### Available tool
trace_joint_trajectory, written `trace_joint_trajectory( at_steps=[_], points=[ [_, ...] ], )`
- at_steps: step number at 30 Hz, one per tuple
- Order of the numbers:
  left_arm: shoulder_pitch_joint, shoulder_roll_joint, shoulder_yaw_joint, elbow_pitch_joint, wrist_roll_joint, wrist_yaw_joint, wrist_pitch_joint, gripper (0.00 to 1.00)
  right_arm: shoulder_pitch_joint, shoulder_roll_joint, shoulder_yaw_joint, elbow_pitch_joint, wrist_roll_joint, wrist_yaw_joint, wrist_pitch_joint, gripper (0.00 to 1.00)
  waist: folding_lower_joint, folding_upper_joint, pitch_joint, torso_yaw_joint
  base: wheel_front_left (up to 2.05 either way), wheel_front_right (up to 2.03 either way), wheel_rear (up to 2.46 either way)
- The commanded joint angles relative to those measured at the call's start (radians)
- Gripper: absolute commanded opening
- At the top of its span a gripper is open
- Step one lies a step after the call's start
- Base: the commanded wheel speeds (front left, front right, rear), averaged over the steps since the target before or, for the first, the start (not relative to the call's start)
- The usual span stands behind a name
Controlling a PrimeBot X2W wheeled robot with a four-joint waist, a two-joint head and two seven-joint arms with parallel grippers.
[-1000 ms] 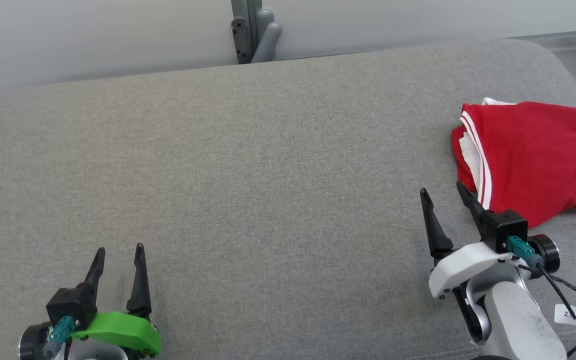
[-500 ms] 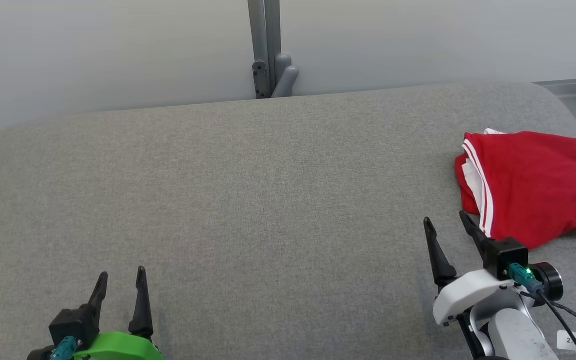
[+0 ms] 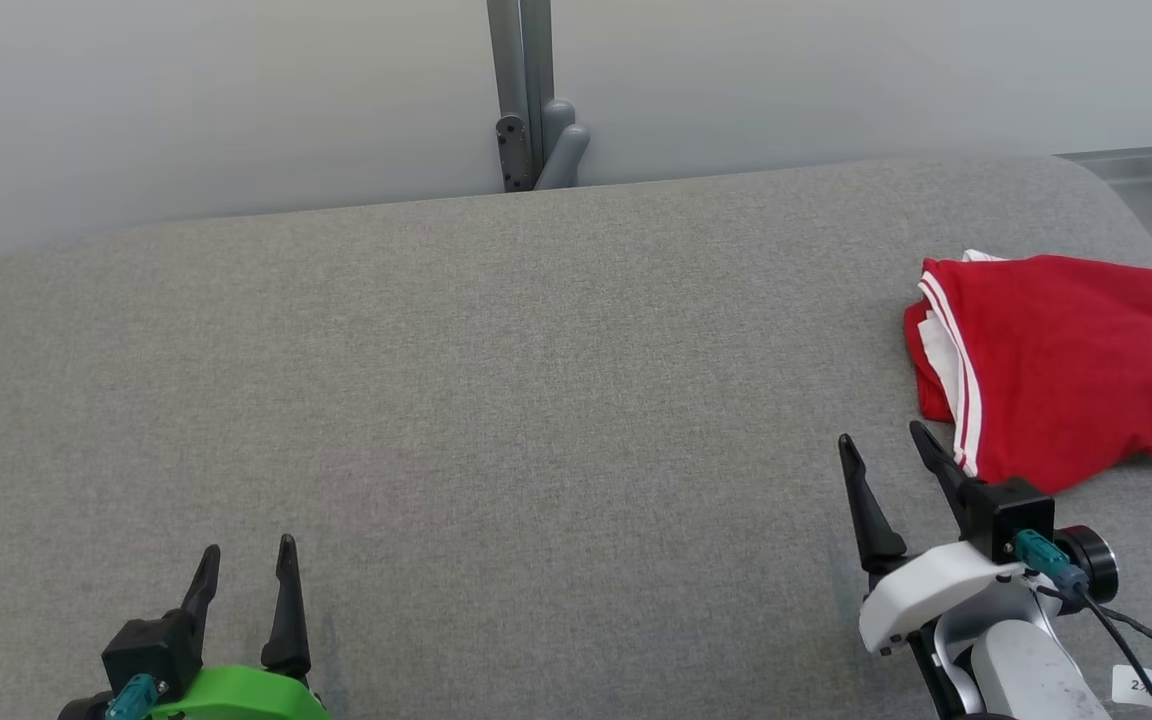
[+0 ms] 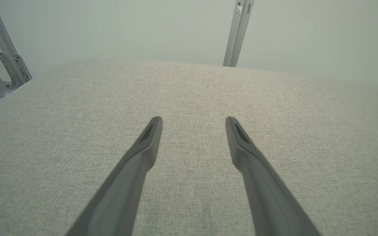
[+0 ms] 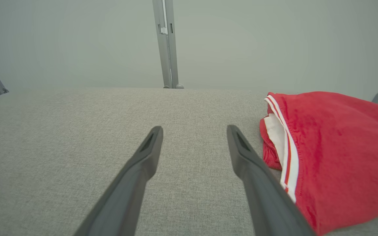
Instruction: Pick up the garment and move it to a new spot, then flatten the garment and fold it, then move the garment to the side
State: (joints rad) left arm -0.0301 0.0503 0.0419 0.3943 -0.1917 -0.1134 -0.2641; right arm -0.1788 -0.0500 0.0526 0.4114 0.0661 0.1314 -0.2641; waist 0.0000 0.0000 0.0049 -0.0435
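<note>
The garment lies on the padded table top, at its right end and well apart from the middle. The right gripper sits over the near right part of the top, before and to the left of the garment, with its right finger just beside the garment's near left corner. The left gripper is over the near left part, well apart from both. Behind the far edge, about midway along, a metal post stands before the wall.

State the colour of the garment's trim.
White stripes on the red garment, clearest in the right wrist view.
</note>
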Motion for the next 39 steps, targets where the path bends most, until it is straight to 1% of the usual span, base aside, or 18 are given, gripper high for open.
trace_joint_trajectory(
  at_steps=[1, 12, 13, 17, 37, 38, 39],
  points=[
    [0.010, 0.002, 0.002, -0.002, -0.004, 0.001, 0.001, 1.00, 0.001, -0.002, 0.001, -0.002, 0.001, -0.002, 0.000, 1.00, 0.0000, 0.0000, 0.001, -0.001, 0.00, 0.00, 0.00],
    [-0.002, 0.000, 0.001, -0.001, -0.004, 0.000, 0.000, 1.00, -0.004, 0.000, 0.002, -0.003, 0.003, 0.000, 0.000, 1.00, 0.0000, 0.0000, 0.004, 0.002, 0.00, 0.00, 0.00],
    [0.008, -0.004, -0.002, 0.023, -0.003, 0.000, 0.001, 0.00, 0.017, 0.004, 0.001, 0.021, 0.005, 0.000, 0.001, 0.00, 0.0000, 0.0000, 0.004, 0.002, 0.00, 0.00, 0.00],
    [0.015, -0.008, -0.003, 0.047, -0.012, -0.001, 0.005, 0.00, 0.034, 0.007, -0.002, 0.045, 0.014, 0.000, 0.005, 0.00, 0.0000, 0.0000, 0.004, 0.002, 0.00, 0.00, 0.00],
    [-0.012, -0.005, 0.014, -0.006, -0.376, -0.005, 0.099, 0.00, 0.043, 0.004, -0.045, -0.012, 0.410, 0.000, 0.103, 0.00, 0.0000, 0.0000, 0.003, 0.009, 0.00, 0.00, 0.00],
    [-0.017, -0.005, 0.017, -0.015, -0.439, -0.006, 0.115, 0.00, 0.045, 0.004, -0.053, -0.022, 0.479, 0.000, 0.119, 0.00, 0.0000, 0.0000, 0.003, 0.010, 0.00, 0.00, 0.00],
    [-0.018, -0.005, 0.018, -0.017, -0.454, -0.006, 0.119, 0.00, 0.045, 0.004, -0.055, -0.024, 0.495, 0.000, 0.123, 0.00, 0.0000, 0.0000, 0.003, 0.010, 0.00, 0.00, 0.00]
  ],
)
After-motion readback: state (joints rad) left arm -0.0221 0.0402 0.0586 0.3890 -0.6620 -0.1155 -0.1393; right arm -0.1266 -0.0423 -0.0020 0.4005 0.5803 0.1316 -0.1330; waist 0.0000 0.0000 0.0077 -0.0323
